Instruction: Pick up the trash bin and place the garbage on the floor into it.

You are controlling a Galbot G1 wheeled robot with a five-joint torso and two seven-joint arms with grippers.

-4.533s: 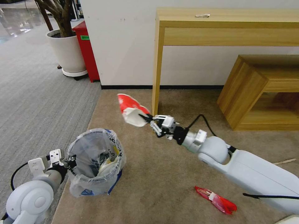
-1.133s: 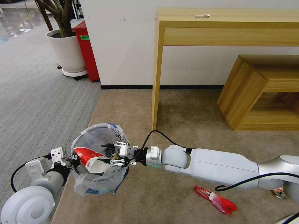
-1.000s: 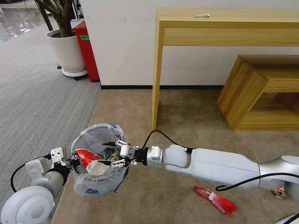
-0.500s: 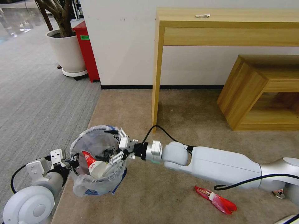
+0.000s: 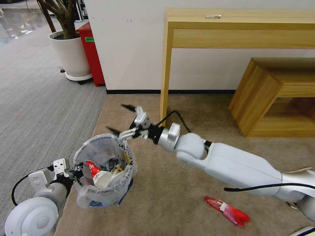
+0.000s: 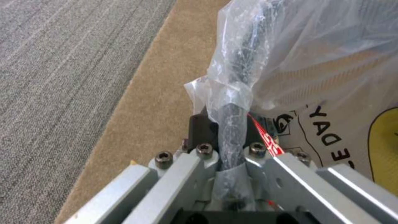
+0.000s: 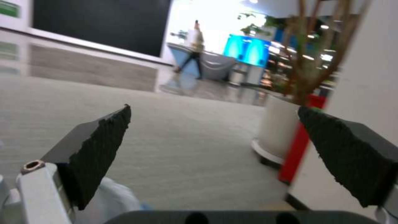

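Observation:
The trash bin (image 5: 104,154), lined with a crinkled clear bag, hangs just above the tan rug at the lower left. My left gripper (image 5: 74,171) is shut on its rim. In the left wrist view the jaws of the left gripper (image 6: 226,130) pinch the dark rim and bag (image 6: 244,62). A red-and-white crumpled cup (image 5: 97,174) lies inside with other litter. My right gripper (image 5: 118,118) hovers open and empty above the bin's far edge; the right wrist view shows its black fingers (image 7: 99,146) spread wide. A red wrapper (image 5: 228,210) lies on the rug at the lower right, and a wooden stick (image 5: 298,170) beyond the right arm.
A tall wooden table's leg (image 5: 164,82) stands just behind the right gripper. A low wooden shelf (image 5: 262,95) is at the right. A white planter (image 5: 70,54) and a red box (image 5: 91,55) stand against the wall at the back left. Grey carpet lies to the left.
The right gripper carried the red-and-white cup into the bin, opened and let it go, then rose up and back out of the bin, open. The left gripper kept hold of the bin.

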